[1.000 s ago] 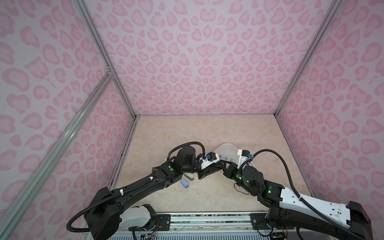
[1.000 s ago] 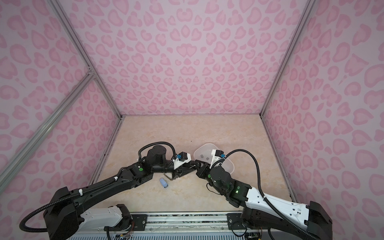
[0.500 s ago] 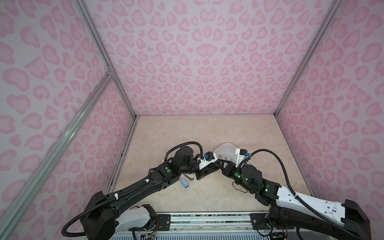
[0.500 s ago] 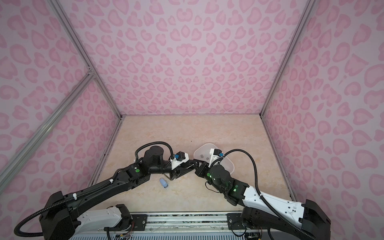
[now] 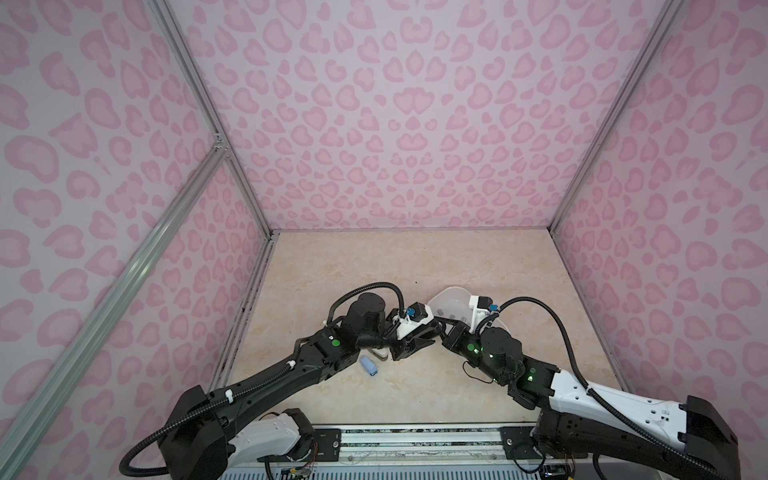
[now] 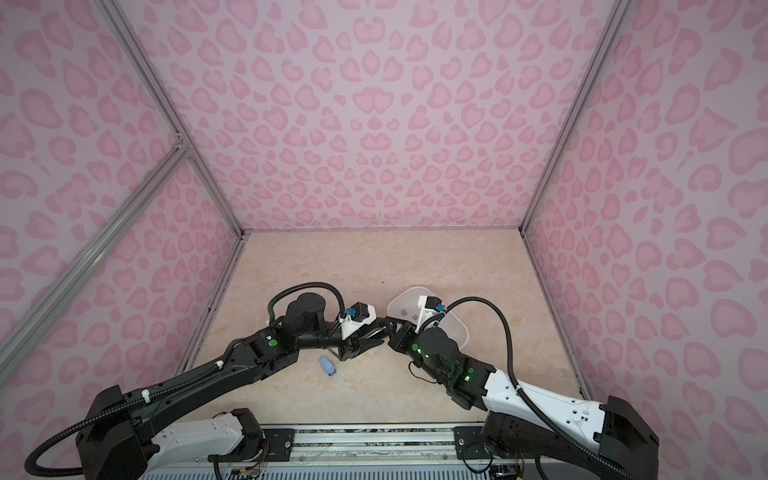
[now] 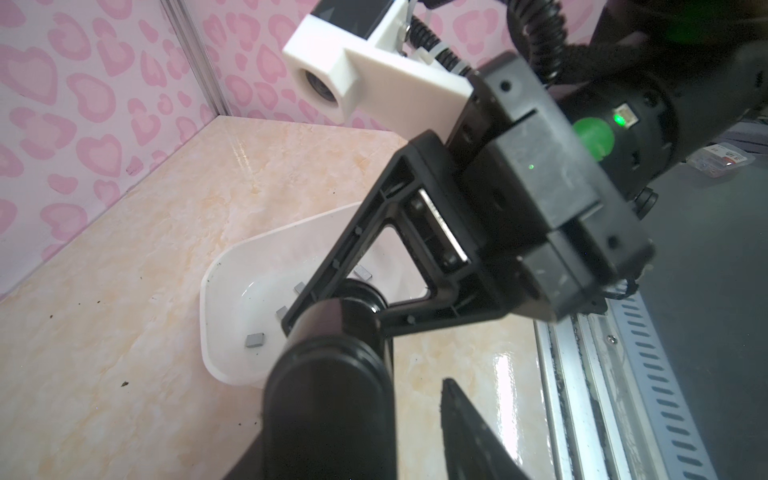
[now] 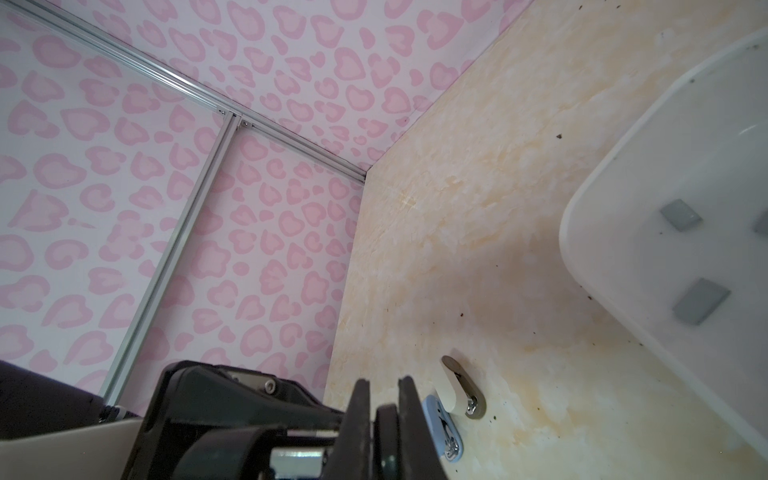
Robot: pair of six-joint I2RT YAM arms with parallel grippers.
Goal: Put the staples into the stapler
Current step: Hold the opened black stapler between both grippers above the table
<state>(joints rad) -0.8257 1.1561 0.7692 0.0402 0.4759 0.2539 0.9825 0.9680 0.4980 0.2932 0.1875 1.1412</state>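
A small black oval-ended stapler hangs between both grippers at the table's middle. My right gripper is shut on its thin far end. My left gripper is open around the near end; its one visible finger stands clear of the stapler, with bare table in the gap. In both top views the two grippers meet tip to tip and hide the stapler. Grey staples lie loose in a white tray just behind.
A blue mini stapler and a beige one lie on the marble table under the left arm. The tray is partly under the right wrist. Pink patterned walls close three sides; a metal rail runs along the front.
The left gripper's jaws have spread wider. Both wrists drifted a little to the left. The right gripper has stayed shut.
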